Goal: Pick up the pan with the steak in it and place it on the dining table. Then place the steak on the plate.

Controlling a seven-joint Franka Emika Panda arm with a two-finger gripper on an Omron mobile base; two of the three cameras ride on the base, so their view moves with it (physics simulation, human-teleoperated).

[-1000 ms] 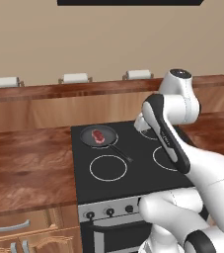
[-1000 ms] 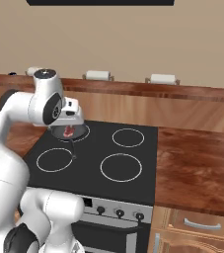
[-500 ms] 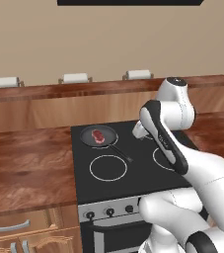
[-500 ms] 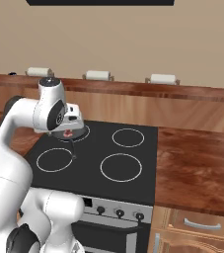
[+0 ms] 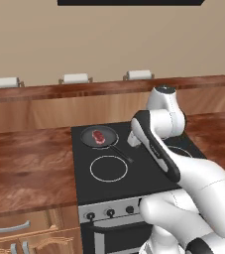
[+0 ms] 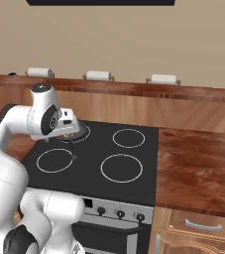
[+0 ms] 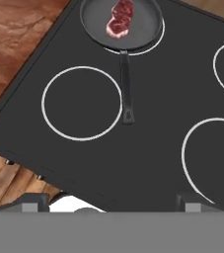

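The dark round pan (image 7: pixel 133 29) sits on the back left burner of the black stove (image 7: pixel 148 128), with the red steak (image 7: pixel 120 19) lying flat in it. Its long thin handle (image 7: pixel 126 84) points toward the stove's front. The pan (image 5: pixel 95 139) and steak (image 5: pixel 102 134) also show left of my arm. My gripper (image 7: pixel 111 203) hovers above the stove in front of the handle's end, touching nothing. It is open, the two dark fingertips (image 7: pixel 30 201) stand wide apart with nothing between them. The dining table and the plate are out of view.
Wooden counter (image 5: pixel 27 163) with drawers flanks the stove on both sides (image 6: pixel 198 168). A raised wooden ledge (image 5: pixel 109 90) runs behind it, with white seat backs (image 5: pixel 75 78) beyond. Control knobs (image 6: pixel 120 213) line the stove's front.
My arm has come lower and a little closer to the pan's handle. The gripper stays open, and the pan and steak have not moved.
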